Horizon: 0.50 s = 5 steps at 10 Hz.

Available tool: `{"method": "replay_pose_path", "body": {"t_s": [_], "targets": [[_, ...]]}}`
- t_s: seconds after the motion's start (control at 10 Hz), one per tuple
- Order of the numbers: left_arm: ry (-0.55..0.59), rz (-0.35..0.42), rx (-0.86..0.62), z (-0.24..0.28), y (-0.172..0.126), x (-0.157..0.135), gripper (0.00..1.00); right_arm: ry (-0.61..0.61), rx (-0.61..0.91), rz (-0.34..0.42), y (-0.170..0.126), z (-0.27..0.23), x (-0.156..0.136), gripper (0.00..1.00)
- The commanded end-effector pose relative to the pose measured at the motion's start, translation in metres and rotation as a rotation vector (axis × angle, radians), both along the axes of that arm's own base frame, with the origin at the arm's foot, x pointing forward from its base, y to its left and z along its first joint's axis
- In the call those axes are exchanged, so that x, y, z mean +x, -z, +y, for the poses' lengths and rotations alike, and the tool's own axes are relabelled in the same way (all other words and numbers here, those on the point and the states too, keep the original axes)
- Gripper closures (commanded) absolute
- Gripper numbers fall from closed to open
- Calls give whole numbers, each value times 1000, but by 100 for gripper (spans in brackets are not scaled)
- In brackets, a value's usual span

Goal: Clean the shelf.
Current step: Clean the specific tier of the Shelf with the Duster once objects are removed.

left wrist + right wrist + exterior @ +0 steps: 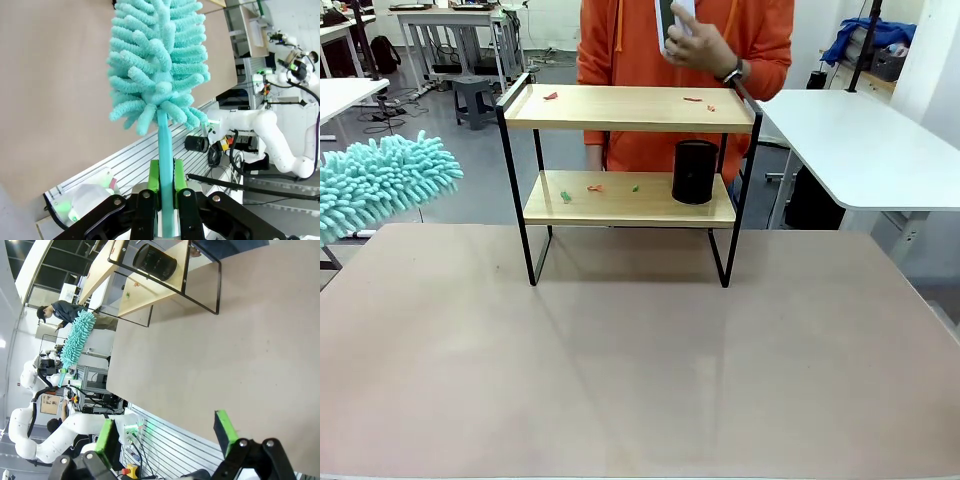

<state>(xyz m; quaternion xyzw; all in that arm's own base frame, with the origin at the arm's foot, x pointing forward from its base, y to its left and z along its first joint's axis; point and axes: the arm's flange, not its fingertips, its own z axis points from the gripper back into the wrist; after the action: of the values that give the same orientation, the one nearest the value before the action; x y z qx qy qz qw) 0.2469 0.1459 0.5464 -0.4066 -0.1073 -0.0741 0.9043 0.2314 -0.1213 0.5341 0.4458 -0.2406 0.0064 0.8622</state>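
Note:
The shelf [625,107] stands at the table's far middle, two light wooden boards in a black frame. Small red and green scraps [551,96] lie on both boards, and a black cylinder [695,171] stands on the lower board at the right. A teal fluffy duster [375,180] hovers at the far left, away from the shelf. My left gripper [166,177] is shut on the duster's handle [164,145], the head [157,55] pointing away from me. My right gripper [167,430] hangs open over the bare tabletop; the shelf [150,277] lies far ahead of it.
A person in orange stands behind the shelf, one hand [705,45] raised above the top board and holding a white and dark object. The big beige tabletop [640,360] spreads in front of the shelf. A white table [865,145] stands at the right.

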Motion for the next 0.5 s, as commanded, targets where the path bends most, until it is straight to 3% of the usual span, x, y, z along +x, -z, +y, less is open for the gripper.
{"method": "replay_pose_path", "body": {"t_s": [0.0, 0.1, 0.2, 0.4], "targets": [[-115, -59, -25, -1, -39, -7, 88, -11, 6, -25, -2, -1, 2, 0], [-131, -114, -9, -7, -75, -7, 88, -11, 6, -25, -2, -1, 2, 0], [-90, -94, -32, -15, -103, 5, 88, -11, 6, -25, -2, -1, 2, 0], [-116, -127, 37, -47, -149, 32, 88, -11, 6, -25, -2, -1, 2, 0]]}}
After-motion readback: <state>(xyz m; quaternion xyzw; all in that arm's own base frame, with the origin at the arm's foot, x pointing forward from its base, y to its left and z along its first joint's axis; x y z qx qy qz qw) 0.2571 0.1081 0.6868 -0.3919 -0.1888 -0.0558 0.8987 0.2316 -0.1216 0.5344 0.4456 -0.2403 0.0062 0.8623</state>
